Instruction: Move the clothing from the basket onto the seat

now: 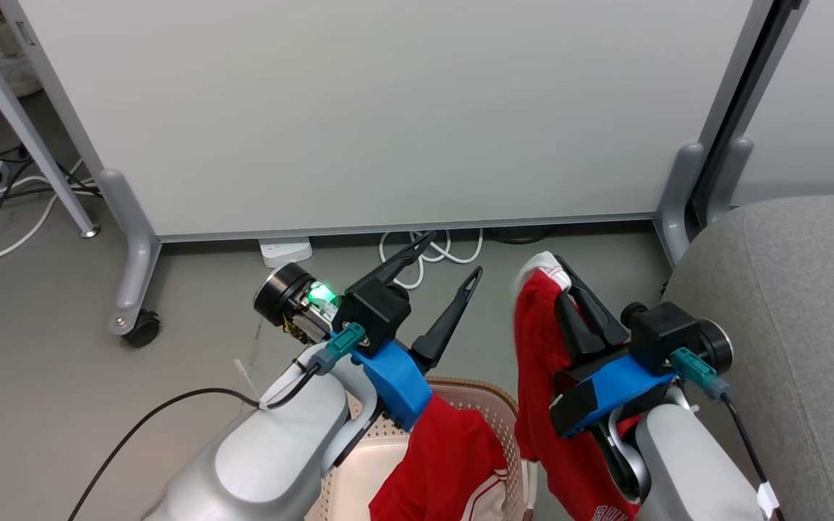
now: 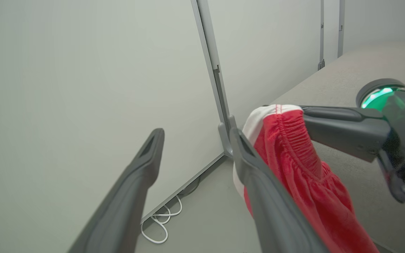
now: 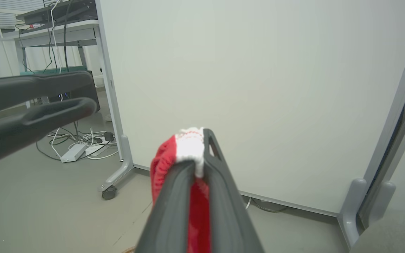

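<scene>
My right gripper (image 1: 560, 269) is shut on the white-trimmed edge of a piece of red clothing (image 1: 535, 347), which hangs down beside the basket. In the right wrist view the fabric (image 3: 163, 160) is pinched between the closed fingers (image 3: 174, 196). More red clothing (image 1: 446, 456) lies in the cream basket (image 1: 491, 396) at the bottom. My left gripper (image 1: 453, 255) stands open and empty just left of the hanging garment; in the left wrist view its fingers (image 2: 146, 158) are spread beside the cloth (image 2: 294, 158). The grey seat (image 1: 786, 289) is at the right.
A white partition panel (image 1: 388, 108) on grey castor feet (image 1: 135, 318) stands straight ahead. White cables (image 1: 424, 253) and a power strip (image 1: 285, 251) lie on the floor under it. A desk with more cables (image 3: 76, 144) sits far left.
</scene>
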Available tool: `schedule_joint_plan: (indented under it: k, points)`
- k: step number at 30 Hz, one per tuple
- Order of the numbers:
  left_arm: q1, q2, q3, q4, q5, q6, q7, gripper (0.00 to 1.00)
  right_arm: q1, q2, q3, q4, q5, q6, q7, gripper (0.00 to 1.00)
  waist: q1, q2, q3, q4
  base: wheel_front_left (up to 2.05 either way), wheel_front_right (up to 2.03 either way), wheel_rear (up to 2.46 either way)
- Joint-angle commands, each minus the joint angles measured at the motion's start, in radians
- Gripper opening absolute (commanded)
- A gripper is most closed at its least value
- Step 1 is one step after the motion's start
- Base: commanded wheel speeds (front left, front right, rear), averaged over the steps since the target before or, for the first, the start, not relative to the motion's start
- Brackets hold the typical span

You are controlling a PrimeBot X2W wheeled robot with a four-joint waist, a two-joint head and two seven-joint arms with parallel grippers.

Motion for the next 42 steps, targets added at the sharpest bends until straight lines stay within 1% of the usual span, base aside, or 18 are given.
schedule_joint_plan:
  k: [1,7,13,20,24,31,35,42]
  points:
    - [-0.008,0.006,0.001,-0.001,-0.002,0.008,-0.006,1.00,0.001,-0.002,-0.004,-0.005,0.003,-0.001,-0.005,0.00,0.0000,0.0000,0.003,-0.004,0.00,0.00,0.00]
    - [-0.009,0.012,-0.002,-0.007,-0.008,0.008,-0.005,1.00,-0.013,-0.002,-0.028,-0.018,-0.007,-0.001,-0.005,0.00,0.0000,0.0000,0.025,-0.036,0.00,0.00,0.00]
    - [-0.019,0.018,-0.004,-0.017,-0.010,0.007,-0.001,1.00,-0.031,-0.002,-0.049,-0.044,-0.017,-0.001,-0.005,0.00,0.0000,0.0000,0.062,-0.093,0.00,0.00,0.00]
    - [-0.035,0.022,-0.013,-0.029,-0.003,0.008,0.002,1.00,-0.044,-0.002,-0.080,-0.088,-0.031,-0.001,-0.005,0.00,0.0000,0.0000,0.117,-0.173,0.00,0.00,0.00]
    - [-0.044,0.022,-0.020,-0.035,0.000,0.001,0.003,1.00,-0.049,-0.002,-0.109,-0.121,-0.039,-0.001,-0.005,0.00,0.0000,0.0000,0.151,-0.219,0.00,0.00,0.00]
    - [-0.062,0.025,-0.032,-0.039,0.005,-0.002,0.005,1.00,-0.047,-0.001,-0.172,-0.169,-0.044,-0.001,-0.005,0.00,0.0000,0.0000,0.204,-0.310,0.00,0.00,0.00]
    - [-0.067,0.022,-0.049,-0.040,0.010,-0.011,0.008,1.00,-0.035,-0.001,-0.215,-0.191,-0.049,-0.001,-0.005,0.00,0.0000,0.0000,0.230,-0.359,0.00,0.00,0.00]
    - [-0.082,0.026,-0.069,-0.042,0.019,-0.019,0.018,1.00,-0.018,-0.001,-0.276,-0.224,-0.035,-0.001,-0.005,0.00,0.0000,0.0000,0.274,-0.447,0.00,0.00,0.00]
